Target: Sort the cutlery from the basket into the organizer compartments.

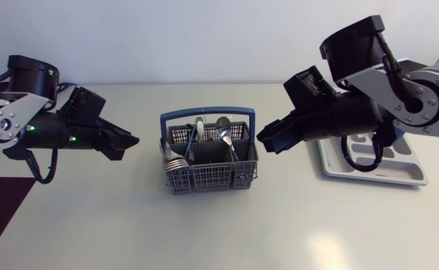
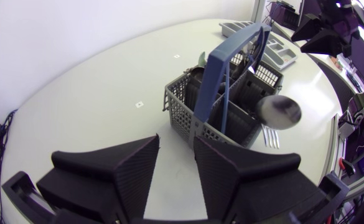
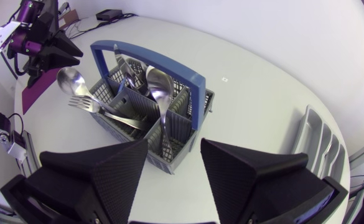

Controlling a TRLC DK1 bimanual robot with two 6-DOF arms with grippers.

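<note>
Surface: white table [image 1: 91,225], matt, carrying every item listed below.
Landmark: one grey mesh basket [image 1: 208,178] with a blue handle [image 1: 204,114], standing upright.
Cutlery, location: every piece seen stands in the basket, bowls and tines uppermost. Some lean out over the rim on the side facing my left arm.
Cutlery, count: two spoons, namely one upright spoon [image 3: 160,84] and one leaning spoon [image 3: 71,81]. At least one fork [image 3: 85,104]. One green-tipped piece [image 1: 199,120], kind not determined. The total is unconfirmed because the mesh hides the lower parts.
Organizer, count: one pale organizer [image 1: 410,178], well apart from the basket on my right-arm side and partly under that arm. It has long slots, number not confirmed.
Left side: my left pincer [image 2: 177,146] is near the basket but clear of it, fingers apart, holding nothing.
Right side: my right pincer [image 3: 172,146] is just beside the basket on the organizer side, fingers apart, holding nothing.
Handling, judged: polished metal, so rigid, light, slippery and not fragile. Neighbouring pieces may snag or drag along.
Hold point, judged: across the flat neck just under a bowl or tines, where it stands above the rim, with a straight lift clear of the handle.
</note>
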